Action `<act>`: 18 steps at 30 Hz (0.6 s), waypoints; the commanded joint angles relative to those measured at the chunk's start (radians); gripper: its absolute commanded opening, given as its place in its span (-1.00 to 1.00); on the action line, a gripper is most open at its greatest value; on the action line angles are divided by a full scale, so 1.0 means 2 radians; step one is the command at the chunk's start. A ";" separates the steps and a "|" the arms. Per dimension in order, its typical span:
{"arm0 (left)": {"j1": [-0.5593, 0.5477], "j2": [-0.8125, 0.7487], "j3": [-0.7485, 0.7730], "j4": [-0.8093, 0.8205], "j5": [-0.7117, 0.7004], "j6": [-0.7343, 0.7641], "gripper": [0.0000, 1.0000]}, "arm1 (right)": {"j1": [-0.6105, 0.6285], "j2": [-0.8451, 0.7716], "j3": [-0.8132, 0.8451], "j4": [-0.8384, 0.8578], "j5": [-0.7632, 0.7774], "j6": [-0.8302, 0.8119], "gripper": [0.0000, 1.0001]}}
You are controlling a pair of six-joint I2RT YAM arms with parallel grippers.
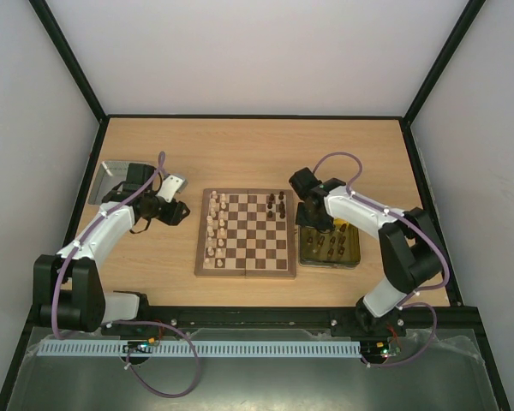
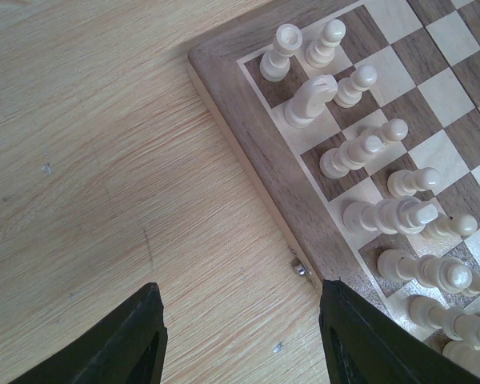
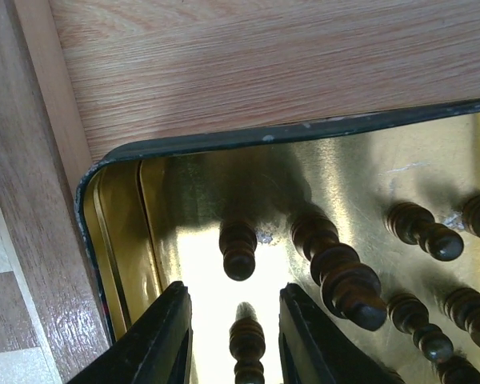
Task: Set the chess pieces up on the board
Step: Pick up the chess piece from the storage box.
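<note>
- Right pincer, jaws narrowly apart, straddles one dark chessman in the yellow tray, not gripping.
- Left pincer hangs wide, empty, beside the one checked board.
- Pale chessmen line two rows.

A pale, wood-grain rectangular table fills the enclosure. Plain white panel walls rise behind and beside the table, edged by thin black metal struts.
</note>
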 commanded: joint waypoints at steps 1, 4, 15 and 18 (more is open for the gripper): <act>-0.002 -0.011 -0.008 0.000 0.008 0.002 0.09 | 0.001 0.011 0.012 0.004 0.016 -0.002 -0.42; -0.002 -0.011 -0.008 0.000 0.008 0.002 0.09 | 0.001 0.015 0.015 0.005 0.017 -0.002 -0.44; -0.002 -0.014 -0.009 0.001 0.007 0.001 0.10 | 0.000 0.028 0.015 0.015 0.021 0.001 -0.55; -0.002 -0.015 -0.009 0.001 0.006 0.000 0.10 | -0.001 0.028 0.013 0.018 0.019 0.000 -0.57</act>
